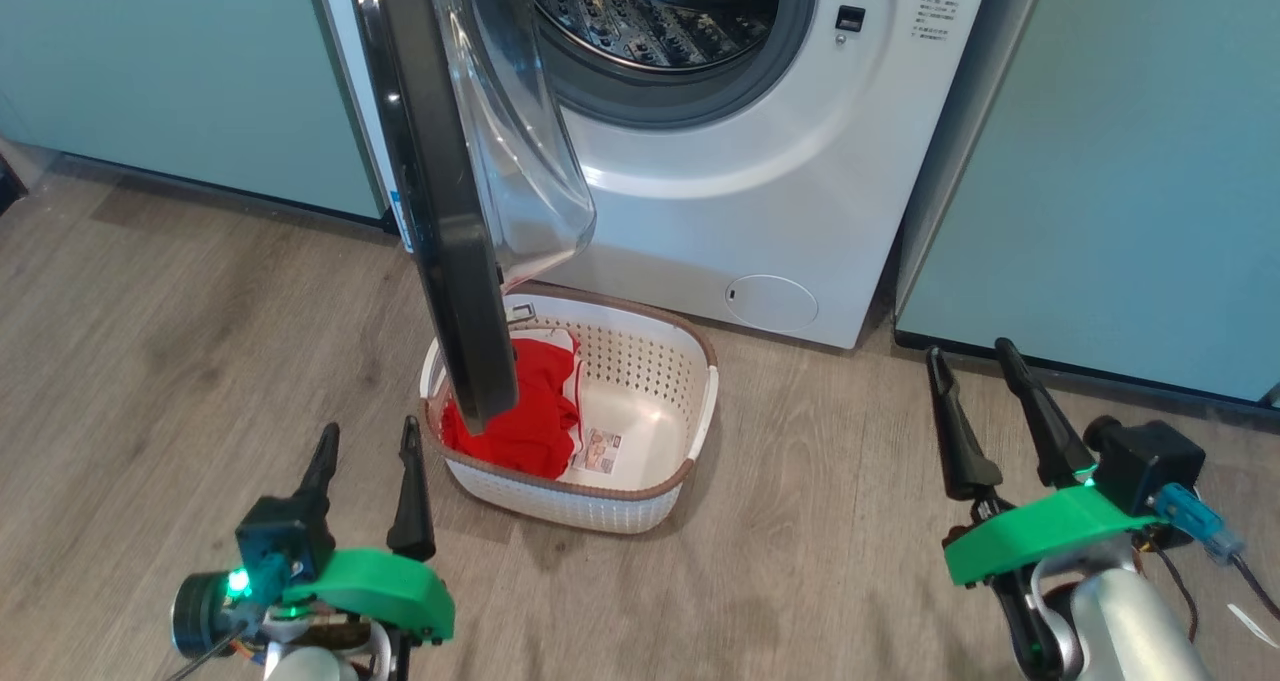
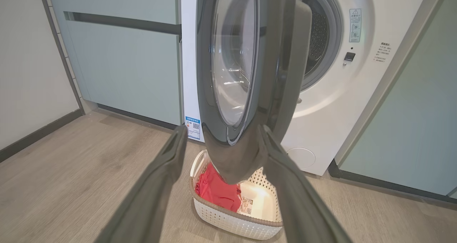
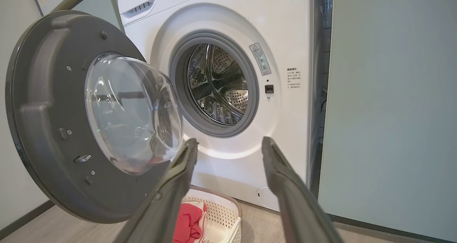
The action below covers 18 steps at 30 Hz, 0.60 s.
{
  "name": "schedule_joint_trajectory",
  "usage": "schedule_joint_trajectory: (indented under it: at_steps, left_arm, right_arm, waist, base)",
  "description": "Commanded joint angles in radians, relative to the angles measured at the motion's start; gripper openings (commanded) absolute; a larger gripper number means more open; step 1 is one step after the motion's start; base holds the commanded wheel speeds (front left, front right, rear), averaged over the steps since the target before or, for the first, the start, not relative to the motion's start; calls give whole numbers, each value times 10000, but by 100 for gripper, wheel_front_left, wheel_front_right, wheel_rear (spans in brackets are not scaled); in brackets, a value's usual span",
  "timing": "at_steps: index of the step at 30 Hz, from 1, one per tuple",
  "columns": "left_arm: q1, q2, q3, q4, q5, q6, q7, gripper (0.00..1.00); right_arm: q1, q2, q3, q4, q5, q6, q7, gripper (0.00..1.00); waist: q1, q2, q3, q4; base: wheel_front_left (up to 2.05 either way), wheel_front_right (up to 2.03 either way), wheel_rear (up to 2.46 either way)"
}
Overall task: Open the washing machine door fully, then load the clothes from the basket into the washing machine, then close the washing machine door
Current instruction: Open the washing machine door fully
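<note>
The white washing machine [image 1: 800, 181] stands ahead with its drum [image 3: 217, 86] exposed. Its black-rimmed door [image 1: 440, 211] with the clear glass bowl [image 3: 132, 111] swings out toward me, edge-on in the head view. On the floor under the door sits the cream basket [image 1: 640, 401] holding red clothes [image 1: 525, 411] in its left half. My left gripper [image 1: 365, 441] is open, low at the left of the basket, empty. My right gripper [image 1: 970, 356] is open at the right, also empty. The door's lower edge [image 2: 232, 161] hides part of the clothes.
Pale teal cabinets [image 1: 180, 71] flank the washer on the left and on the right [image 1: 1130, 161]. Wood-look floor [image 1: 180, 361] spreads around the basket. A round flap [image 1: 770, 303] sits low on the washer front. A white wall [image 2: 28, 64] is at far left.
</note>
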Motion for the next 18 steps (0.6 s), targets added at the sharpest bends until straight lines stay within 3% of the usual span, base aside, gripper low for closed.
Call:
schedule_joint_trajectory:
  at_steps: [1,18]
  left_arm:
    - [-322,77,228,-377,97,38,-126,100]
    - [-221,77,205,-770,204,18,-126,100]
  right_arm:
    - [-194,29,244,-280,69,0,-92,100]
    - [-251,33,280,-126,288,0,-93,100]
  waist:
    - [0,0,1,10]
    - [0,0,14,17]
  base:
    - [0,0,0]
    - [0,0,0]
